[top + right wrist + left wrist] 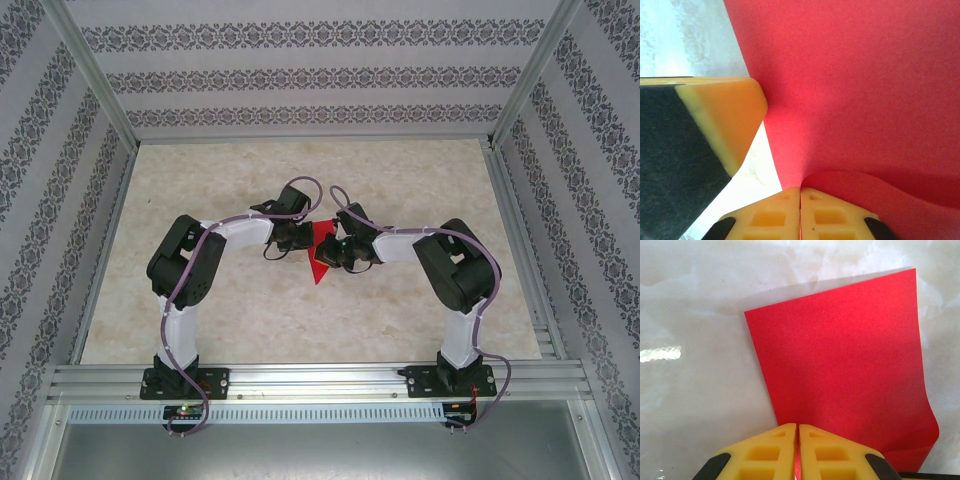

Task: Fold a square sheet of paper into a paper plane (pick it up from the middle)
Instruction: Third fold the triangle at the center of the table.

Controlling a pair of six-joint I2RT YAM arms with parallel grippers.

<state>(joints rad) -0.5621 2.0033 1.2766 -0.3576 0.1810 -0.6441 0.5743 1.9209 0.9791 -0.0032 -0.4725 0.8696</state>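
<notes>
The bright red square sheet of paper (320, 262) lies on the table's middle between both grippers, its lower end tapering to a point. My left gripper (303, 238) is shut on one edge. In the left wrist view its yellow fingers (798, 426) pinch the sheet (840, 355), which spreads away flat and curls under at the lower right. My right gripper (340, 250) is shut on the opposite edge. The right wrist view has its jaws (800, 189) closed with a red sliver between them, the paper (855, 90) bulging into a curved flap beside them. The left gripper's finger (715, 120) sits close at the left.
The pale marbled tabletop (220, 300) lies below the paper. Patterned walls (300, 75) and aluminium frame rails (320, 380) enclose the table on all sides. Both arms bend inward from their bases at the near edge, with cables looped over the wrists.
</notes>
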